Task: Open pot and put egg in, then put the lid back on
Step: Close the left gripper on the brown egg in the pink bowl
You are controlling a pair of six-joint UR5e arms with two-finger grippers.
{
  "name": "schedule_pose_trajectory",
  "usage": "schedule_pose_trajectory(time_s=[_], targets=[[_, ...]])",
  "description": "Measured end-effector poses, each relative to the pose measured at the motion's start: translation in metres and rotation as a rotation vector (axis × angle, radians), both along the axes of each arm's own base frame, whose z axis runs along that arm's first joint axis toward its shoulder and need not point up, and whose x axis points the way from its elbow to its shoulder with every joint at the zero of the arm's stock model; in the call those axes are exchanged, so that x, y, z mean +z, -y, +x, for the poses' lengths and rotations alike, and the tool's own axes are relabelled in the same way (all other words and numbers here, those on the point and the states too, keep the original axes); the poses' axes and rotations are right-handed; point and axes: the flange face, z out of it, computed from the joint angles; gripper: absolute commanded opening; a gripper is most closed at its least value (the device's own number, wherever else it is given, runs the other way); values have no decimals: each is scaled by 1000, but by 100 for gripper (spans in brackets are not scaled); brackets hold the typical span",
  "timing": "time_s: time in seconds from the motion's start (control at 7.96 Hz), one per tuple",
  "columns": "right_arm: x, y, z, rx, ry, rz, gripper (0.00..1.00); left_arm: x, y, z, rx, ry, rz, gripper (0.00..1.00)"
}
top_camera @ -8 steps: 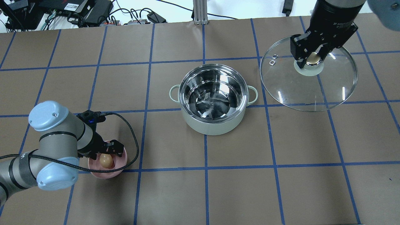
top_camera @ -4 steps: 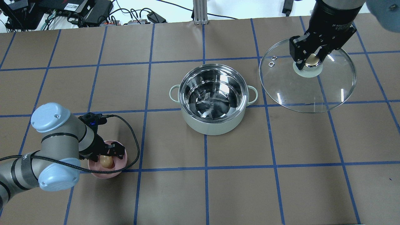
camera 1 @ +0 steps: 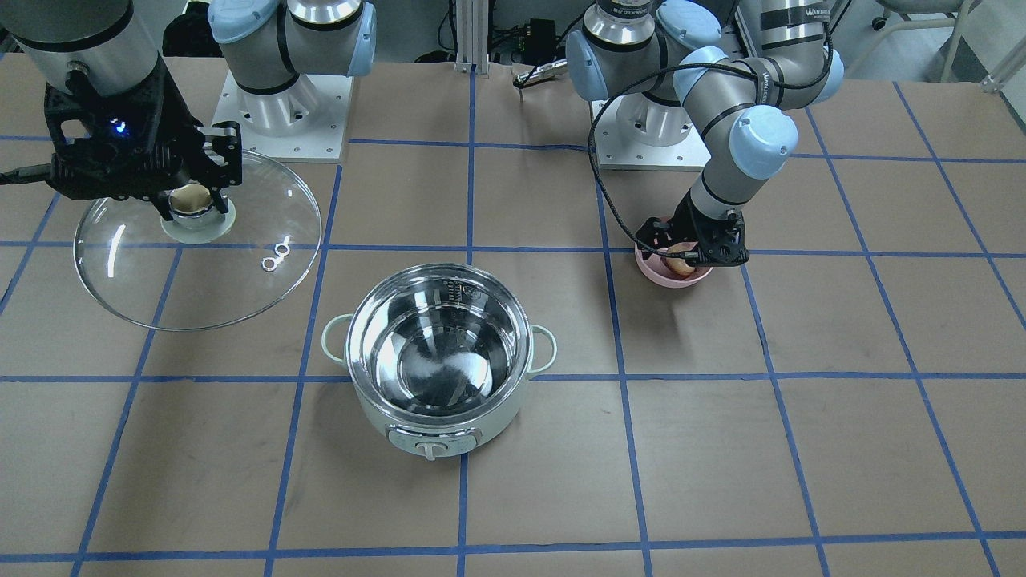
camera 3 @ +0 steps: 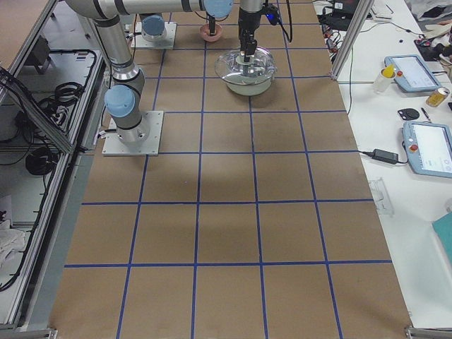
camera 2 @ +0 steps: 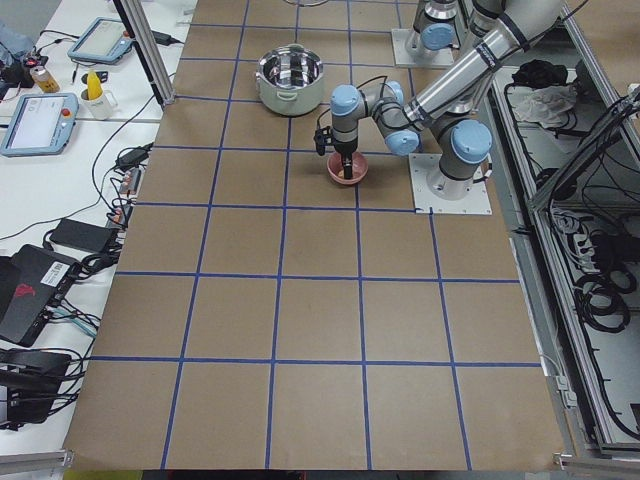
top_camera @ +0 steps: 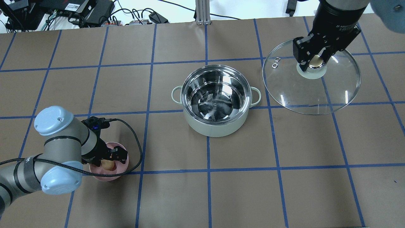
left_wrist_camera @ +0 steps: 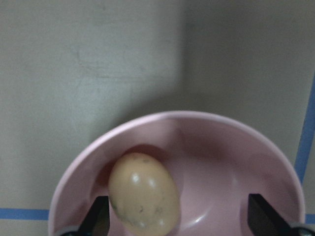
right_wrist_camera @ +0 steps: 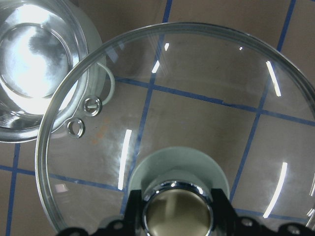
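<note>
The mint-green pot (top_camera: 215, 128) stands open at mid-table, its steel inside bare. The egg (left_wrist_camera: 142, 199) lies in a small pink bowl (left_wrist_camera: 221, 162) at the near left. My left gripper (top_camera: 109, 157) is open and low in that bowl. One of its fingers (left_wrist_camera: 98, 219) stands close beside the egg and the other is farther off on the opposite side. My right gripper (top_camera: 313, 60) is shut on the beige knob (right_wrist_camera: 177, 211) of the glass lid (top_camera: 316, 91). It holds the lid in the air to the right of the pot (camera 1: 433, 425).
The brown table has a blue tape grid. A black cable (top_camera: 134, 139) loops from the left wrist beside the bowl (top_camera: 124, 164). Electronics and cables (top_camera: 79, 12) lie beyond the far edge. The arm bases (camera 1: 280, 120) stand on the robot's side.
My left gripper has moved only slightly in the pink bowl and still partly covers the egg from above. The right gripper and lid have barely shifted.
</note>
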Motion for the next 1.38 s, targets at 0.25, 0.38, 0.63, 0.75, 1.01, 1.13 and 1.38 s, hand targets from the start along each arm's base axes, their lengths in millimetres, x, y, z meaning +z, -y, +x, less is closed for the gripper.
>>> schedule_pose_trajectory(time_s=[0.25, 0.38, 0.63, 0.75, 1.01, 1.13, 1.38], targets=[[0, 0, 0, 1, -1, 2, 0, -1, -1, 0, -4, -1, 4, 66], [0, 0, 0, 0, 1, 2, 0, -1, -1, 0, -6, -1, 4, 57], [0, 0, 0, -1, 2, -1, 0, -1, -1, 0, -8, 0, 3, 34], [0, 0, 0, -1, 2, -1, 0, -1, -1, 0, -9, 0, 3, 29], [0, 0, 0, 0, 2, 0, 0, 0, 0, 0, -11, 1, 2, 18], [-1, 0, 0, 2, 2, 1, 0, 0, 0, 0, -12, 2, 2, 17], [-1, 0, 0, 6, 4, 4, 0, 1, 1, 1, -13, 3, 0, 18]])
